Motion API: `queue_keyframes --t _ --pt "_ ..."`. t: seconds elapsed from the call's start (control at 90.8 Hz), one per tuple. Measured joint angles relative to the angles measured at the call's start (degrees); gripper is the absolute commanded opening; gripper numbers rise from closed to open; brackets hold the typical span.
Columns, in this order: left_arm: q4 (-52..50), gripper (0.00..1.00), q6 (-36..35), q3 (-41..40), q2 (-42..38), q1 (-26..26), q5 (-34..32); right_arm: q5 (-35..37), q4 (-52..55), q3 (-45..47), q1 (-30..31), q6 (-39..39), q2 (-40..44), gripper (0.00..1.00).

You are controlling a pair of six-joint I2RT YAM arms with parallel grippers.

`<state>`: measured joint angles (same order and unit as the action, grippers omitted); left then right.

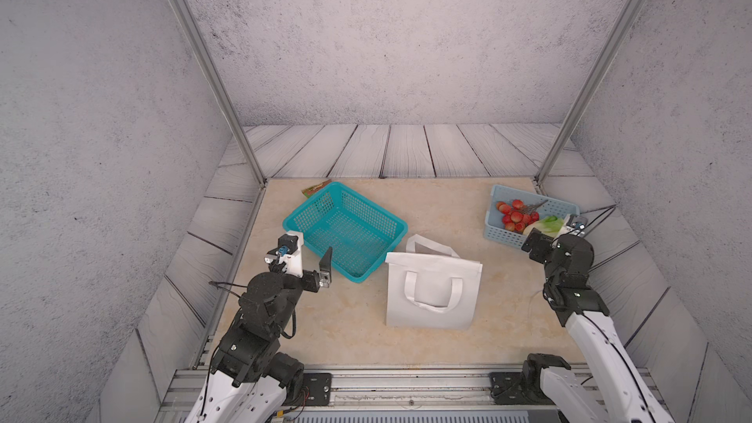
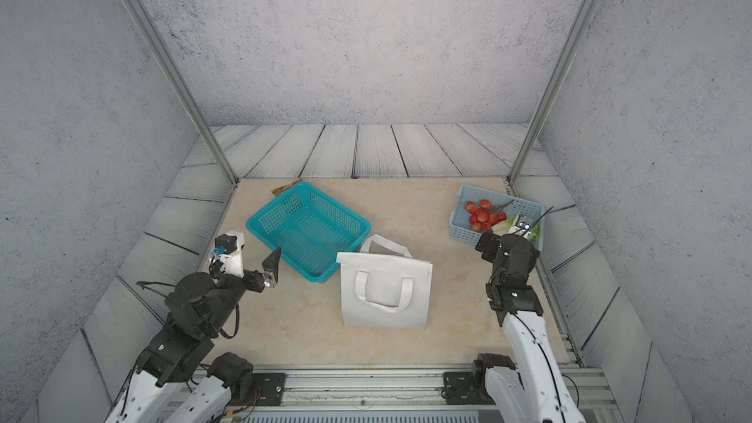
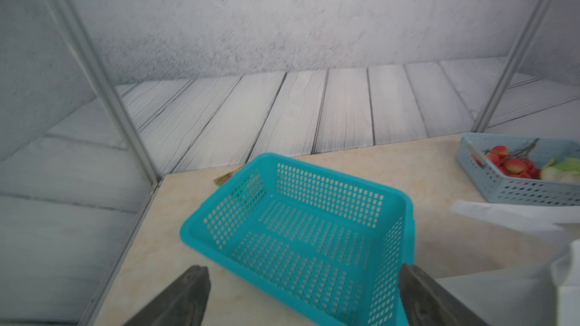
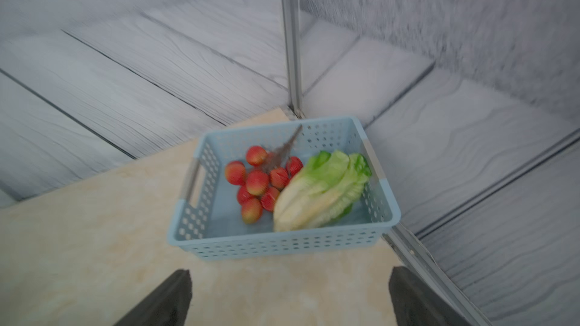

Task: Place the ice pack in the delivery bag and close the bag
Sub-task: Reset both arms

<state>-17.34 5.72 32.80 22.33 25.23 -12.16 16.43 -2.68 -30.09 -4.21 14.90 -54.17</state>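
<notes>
Tabletop (image 1: 508, 331) beige marble w/ grey walls (image 1: 386, 34)

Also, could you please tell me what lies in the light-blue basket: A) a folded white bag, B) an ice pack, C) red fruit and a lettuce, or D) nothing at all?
C: the right wrist view shows the light-blue basket holding a bunch of red fruit beside a lettuce.

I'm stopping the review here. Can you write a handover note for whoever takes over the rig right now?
Left gripper: open, empty, by the teal basket.
Right gripper: open, empty, facing the light-blue basket of fruit and lettuce.
Delivery bag: upright mid-table between the arms; its inside is not visible.
Ice pack: not in view; the teal basket holds nothing.
Done: cannot confirm.
Left: check the bag for the ice pack.
</notes>
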Motion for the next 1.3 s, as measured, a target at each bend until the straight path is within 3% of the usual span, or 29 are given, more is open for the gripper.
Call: queue_keyframes --t 0.154,0.242,0.33,0.407,0.528,0.738,0.881,0.969,1.123,1.299 --pt "-3.3 1.00 2.4 -6.2 -3.6 0.0 -7.2 -0.9 -11.2 3.9 0.0 -3.6 -23.3 0.95" --pt "-0.8 1.00 2.2 -8.9 -2.0 -0.2 -9.8 -1.1 -13.7 0.7 0.3 -6.0 -28.9 0.95" --pt "6.5 1.00 0.5 -11.6 3.8 -1.5 -10.7 -1.2 -16.3 -1.6 0.3 -7.3 -29.2 0.95" --pt "14.3 1.00 -0.9 -13.3 14.1 -4.5 -10.5 -1.3 -19.6 -1.4 0.4 -8.1 -27.9 0.95" --pt "23.8 1.00 -0.7 -12.9 32.9 -12.0 -8.7 -3.1 -27.3 7.6 1.0 -10.1 -20.1 0.99" --pt "41.2 1.00 -1.2 -10.8 52.6 -20.8 -0.8 -3.7 -29.7 8.2 3.8 -13.4 -20.7 0.99" --pt "55.9 1.00 -1.9 -8.2 63.5 -26.7 6.5 -6.5 -33.1 10.8 5.8 -11.5 -18.3 0.99" --pt "57.5 1.00 -1.8 -8.2 66.0 -28.3 8.8 -6.4 -36.0 11.7 5.9 -10.6 -19.0 1.00" --pt "60.2 1.00 -2.0 -8.0 65.7 -28.3 11.3 -6.0 -44.5 8.3 5.7 -10.9 -33.9 0.99" --pt "60.0 1.00 -2.6 -7.7 65.7 -27.9 11.8 -3.0 -45.0 7.6 6.3 -10.5 -35.1 0.99"
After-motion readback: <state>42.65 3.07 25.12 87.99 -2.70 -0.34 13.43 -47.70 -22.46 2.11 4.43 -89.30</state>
